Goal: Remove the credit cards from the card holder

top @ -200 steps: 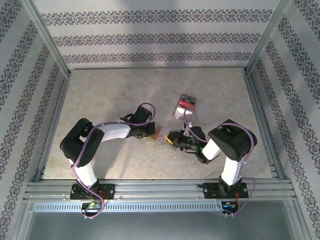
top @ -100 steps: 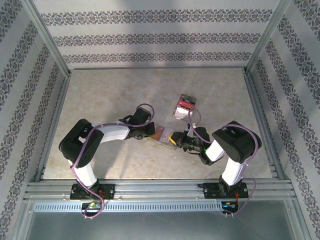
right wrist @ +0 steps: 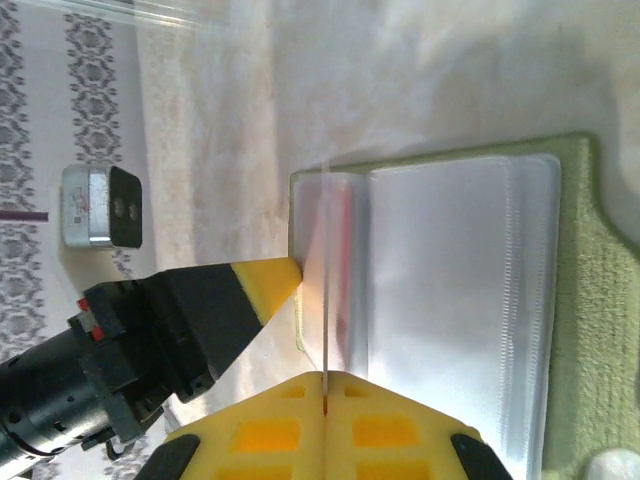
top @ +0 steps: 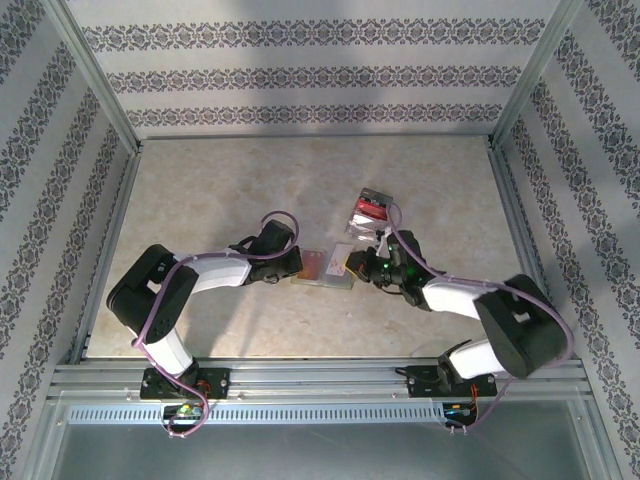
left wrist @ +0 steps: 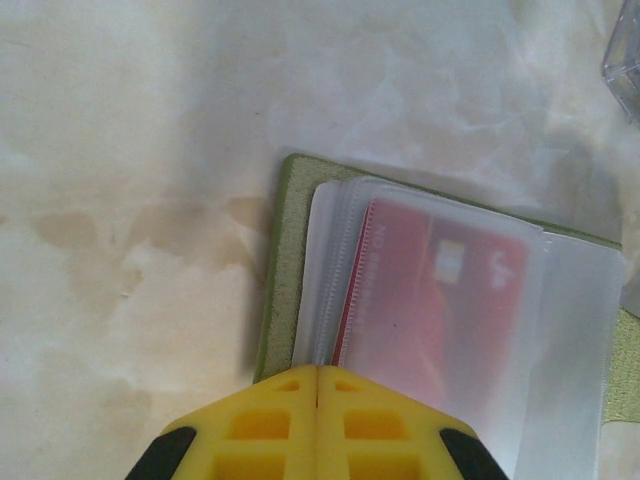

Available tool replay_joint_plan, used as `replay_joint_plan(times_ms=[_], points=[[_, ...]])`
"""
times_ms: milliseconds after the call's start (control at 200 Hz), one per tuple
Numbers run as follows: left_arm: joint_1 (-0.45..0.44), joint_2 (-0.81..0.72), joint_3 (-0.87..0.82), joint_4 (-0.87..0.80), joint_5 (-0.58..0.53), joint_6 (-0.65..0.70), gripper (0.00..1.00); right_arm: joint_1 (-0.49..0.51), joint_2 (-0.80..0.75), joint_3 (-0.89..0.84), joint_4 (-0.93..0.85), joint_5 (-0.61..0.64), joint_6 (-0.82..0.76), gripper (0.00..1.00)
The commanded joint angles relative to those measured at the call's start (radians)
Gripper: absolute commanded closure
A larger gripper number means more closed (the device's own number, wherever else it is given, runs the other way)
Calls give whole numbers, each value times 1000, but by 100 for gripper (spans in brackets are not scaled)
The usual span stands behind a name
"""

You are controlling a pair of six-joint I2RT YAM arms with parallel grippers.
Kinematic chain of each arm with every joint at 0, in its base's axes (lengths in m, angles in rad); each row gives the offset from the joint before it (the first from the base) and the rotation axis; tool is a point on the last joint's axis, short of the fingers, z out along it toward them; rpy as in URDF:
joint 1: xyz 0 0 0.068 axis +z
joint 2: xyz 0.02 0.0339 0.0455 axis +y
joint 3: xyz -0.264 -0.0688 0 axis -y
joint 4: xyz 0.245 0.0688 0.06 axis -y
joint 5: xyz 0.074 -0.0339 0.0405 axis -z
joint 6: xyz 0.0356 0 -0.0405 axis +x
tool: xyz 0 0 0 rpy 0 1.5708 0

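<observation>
The olive-green card holder (top: 322,272) lies spread on the table between both grippers. Its green edge (left wrist: 283,270) frames clear pockets, and a red credit card (left wrist: 440,295) sits inside one. My left gripper (left wrist: 317,370) is shut, its tip resting on the holder's near edge with nothing between the fingers. My right gripper (right wrist: 325,378) is shut on a thin white card standing edge-on. The left fingertip (right wrist: 265,285) touches the pockets' edge. More credit cards (top: 368,212), red and dark, sit in a clear plastic box beyond the holder.
The pale marbled table (top: 220,190) is fenced by metal rails (top: 515,230) and patterned walls. The boxed cards lie just behind my right gripper (top: 352,266). My left gripper (top: 293,266) and its arm lie low across the left middle.
My right elbow has swung out to the right, the gripper rising a little. The holder lies flatter now. My left gripper shifted slightly left.
</observation>
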Motion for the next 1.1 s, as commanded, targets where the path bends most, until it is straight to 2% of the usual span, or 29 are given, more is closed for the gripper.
replay_joint_plan(times_ms=[0,55,215,425,695,924,1009,1099], points=[[17,11,-36,-86,-41,-18,100,-13,-118,136,-479,96,-269,100],[17,7,-29,-82,-31,-16,100,-17,-152,212,-611,135,-362,100],[17,-26,-14,-77,-28,-1,89,-20,-149,457,-928,281,-611,100],[18,-70,7,-78,-29,22,76,-16,-12,731,-1143,455,-883,100],[20,-111,33,-83,-25,54,65,-20,155,862,-1164,516,-1185,100],[31,-152,24,-91,-28,62,56,-29,237,915,-1132,458,-1397,100],[35,-166,26,-115,-39,66,47,-44,280,945,-1144,449,-1452,100],[38,-185,26,-136,-51,72,32,-63,327,983,-1165,445,-1498,100]])
